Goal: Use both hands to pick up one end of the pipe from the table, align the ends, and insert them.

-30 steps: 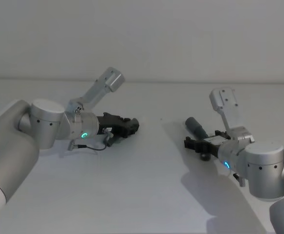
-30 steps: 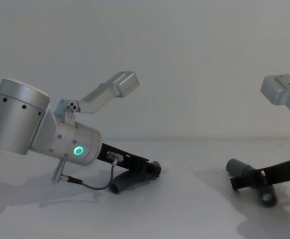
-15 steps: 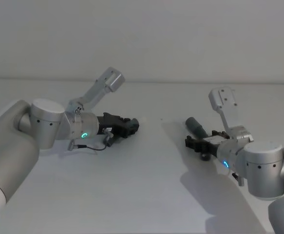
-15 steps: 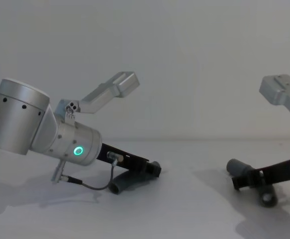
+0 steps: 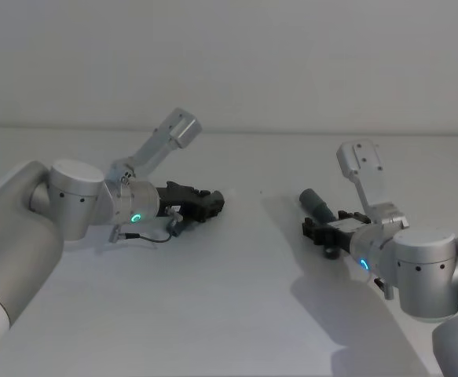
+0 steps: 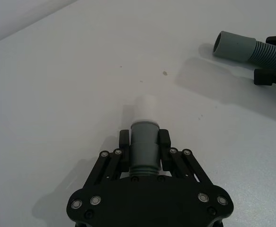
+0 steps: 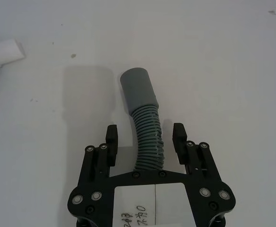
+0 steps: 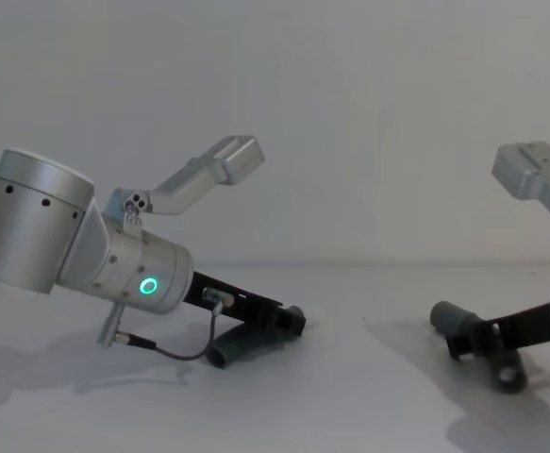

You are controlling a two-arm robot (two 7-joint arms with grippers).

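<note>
My left gripper (image 6: pixel 144 139) is shut on the grey collar of one pipe piece (image 6: pixel 144 146), whose white end (image 6: pixel 145 108) pokes out past the fingertips. From the chest, this piece (image 8: pixel 237 347) hangs under the left gripper (image 8: pixel 289 321) with its bent end down at the table (image 5: pixel 236 298). The other pipe piece (image 7: pixel 146 127), a ribbed hose with a smooth grey end (image 7: pixel 137 90), lies on the table. My right gripper (image 7: pixel 145 134) is open, one finger on each side of the hose and neither touching it. In the head view the right gripper (image 5: pixel 313 230) sits over the near part of that piece (image 5: pixel 316 202).
The table between the two arms is bare white surface. A plain wall stands behind it. The left wrist view shows the other piece's open end (image 6: pixel 235 46) farther off, and the right wrist view catches the white end (image 7: pixel 4 51) at its edge.
The right gripper has closed in a little around the ribbed hose. The left gripper and its piece have not moved.
</note>
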